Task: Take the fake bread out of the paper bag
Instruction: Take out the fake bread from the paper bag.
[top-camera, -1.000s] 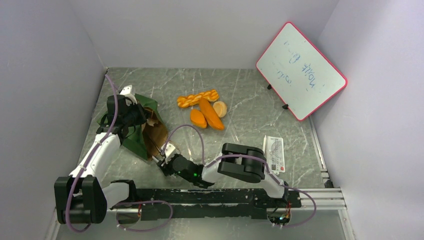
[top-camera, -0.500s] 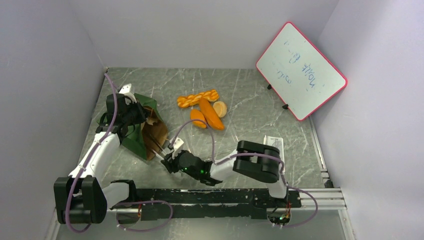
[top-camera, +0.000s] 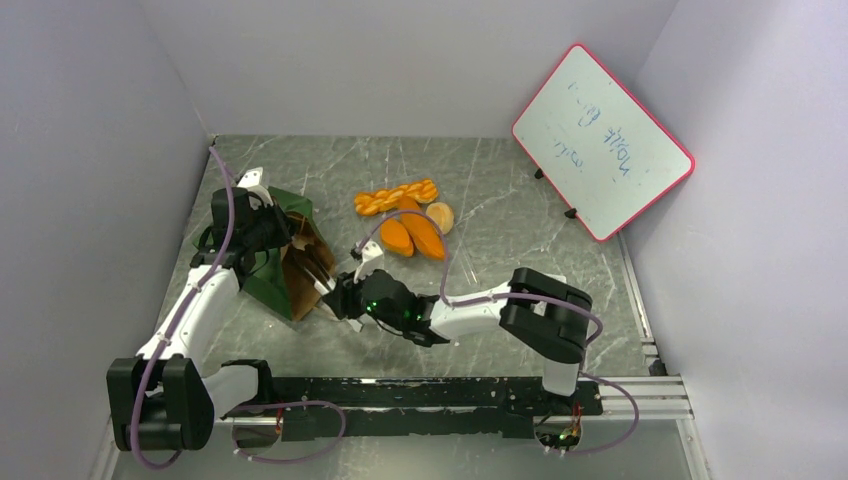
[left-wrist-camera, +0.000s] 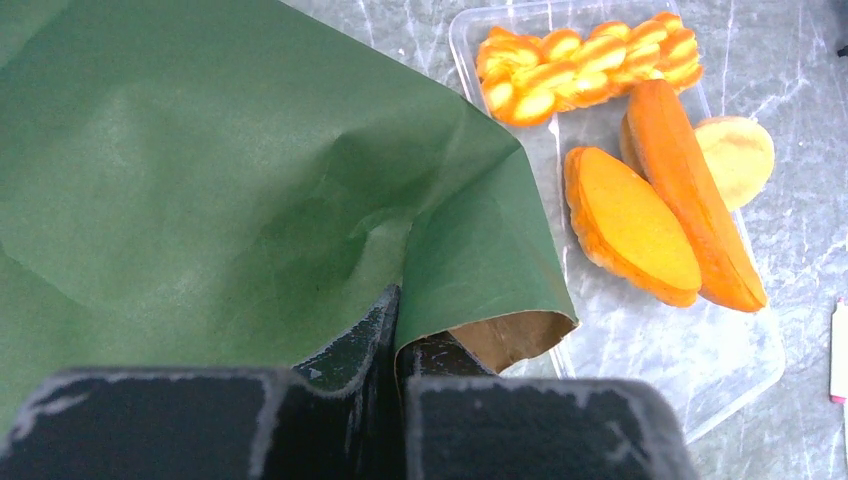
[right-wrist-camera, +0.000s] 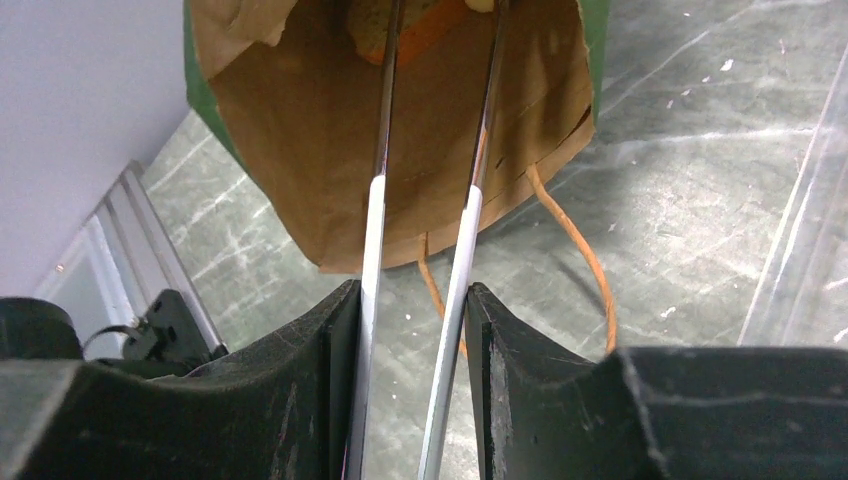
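Pressed together on a fold of the dark green paper bag (left-wrist-camera: 220, 180), the left pincer (left-wrist-camera: 398, 330) is seen pinching the rim, where the brown kraft inside shows. The bag is tipped over on the grey marbled desk (top-camera: 500, 230) at about 9 o'clock, with its mouth turned toward 4 o'clock. The right pincer (right-wrist-camera: 412, 300) is closed on a pair of thin metal tongs (right-wrist-camera: 373, 240), whose two arms are held between the fingers and reach into the bag's mouth. An orange-tan piece of fake bread (right-wrist-camera: 420, 25) is seen deep inside the bag at the far end of the arms; whether it is gripped cannot be told. Thin tan loop handles (right-wrist-camera: 585, 255) are draped on the desk below the mouth. Toward 12 o'clock a clear plastic tray (left-wrist-camera: 690, 370) is set. On it a glossy braided loaf (left-wrist-camera: 580, 70), a long orange roll (left-wrist-camera: 690, 190), an oval roll (left-wrist-camera: 630, 225) and a pale round bun (left-wrist-camera: 740, 150) are laid close together. A red-framed whiteboard (top-camera: 600, 140) is propped at 2 o'clock, and a white printed card (top-camera: 548, 305) is laid at 4 o'clock.
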